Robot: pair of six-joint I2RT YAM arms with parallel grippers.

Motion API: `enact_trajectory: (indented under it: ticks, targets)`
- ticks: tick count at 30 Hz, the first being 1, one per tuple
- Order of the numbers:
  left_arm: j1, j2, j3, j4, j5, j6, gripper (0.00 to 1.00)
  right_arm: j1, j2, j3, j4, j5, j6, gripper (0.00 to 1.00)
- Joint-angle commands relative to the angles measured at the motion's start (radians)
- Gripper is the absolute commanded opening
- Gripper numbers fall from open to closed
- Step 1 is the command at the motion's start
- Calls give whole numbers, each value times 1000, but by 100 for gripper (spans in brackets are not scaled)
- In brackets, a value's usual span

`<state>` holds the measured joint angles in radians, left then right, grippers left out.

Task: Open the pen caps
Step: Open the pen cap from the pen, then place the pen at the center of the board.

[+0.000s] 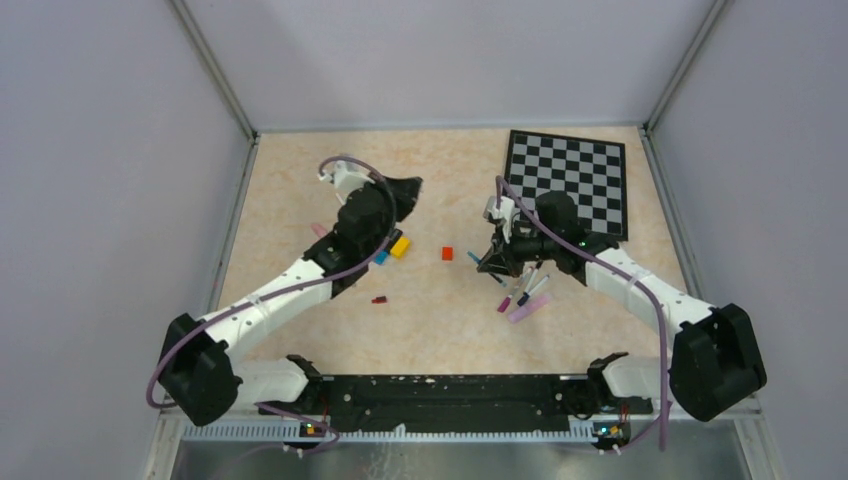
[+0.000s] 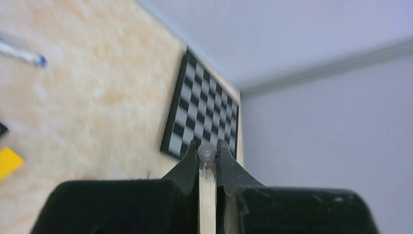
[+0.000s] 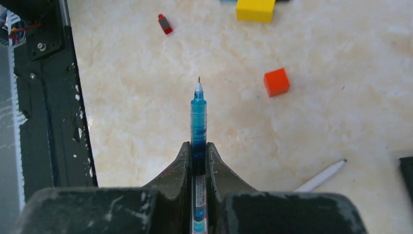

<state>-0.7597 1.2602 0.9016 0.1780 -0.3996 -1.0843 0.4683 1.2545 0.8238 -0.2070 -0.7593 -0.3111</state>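
Cap (image 2: 207, 152) sits tip-pinched in our left claw (image 2: 208, 147); our right claw (image 3: 197, 146) clamps the pen (image 3: 198, 112). So shallow a pinch could slip.

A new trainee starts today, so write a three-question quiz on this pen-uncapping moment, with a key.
1. True or false: the blue-inked plastic pen clamped in the right gripper has its cap on.
2. What does the left gripper pinch? A) a small pale plastic cap B) a yellow block C) a whole pen
3. What colour is the small plastic cube lying on the table beyond the pen's tip?
Key: 1 false, the bare tip shows; 2 A; 3 red.
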Motion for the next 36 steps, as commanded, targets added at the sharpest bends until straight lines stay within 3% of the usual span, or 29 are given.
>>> enact_trajectory:
  ticks: [1, 6, 13, 17, 26, 36]
  targets:
    - [85, -75, 32, 97, -58, -21, 0, 10, 2, -20, -51, 8, -38, 0]
    - [120, -148, -44, 117, 13, 49, 0, -10, -13, -32, 7, 56, 22, 0]
    - [176, -317, -306, 117, 272, 207, 0, -162, -16, -130, 257, 203, 347, 0]
    - [178, -408, -423, 68, 369, 257, 0, -200, 40, -121, 286, 285, 397, 0]
    - [177, -459, -499, -101, 387, 319, 0, -241, 265, -20, 237, 333, 393, 0]
    - [178, -394, -512, -98, 392, 307, 0, -242, 435, 99, 165, 364, 413, 0]
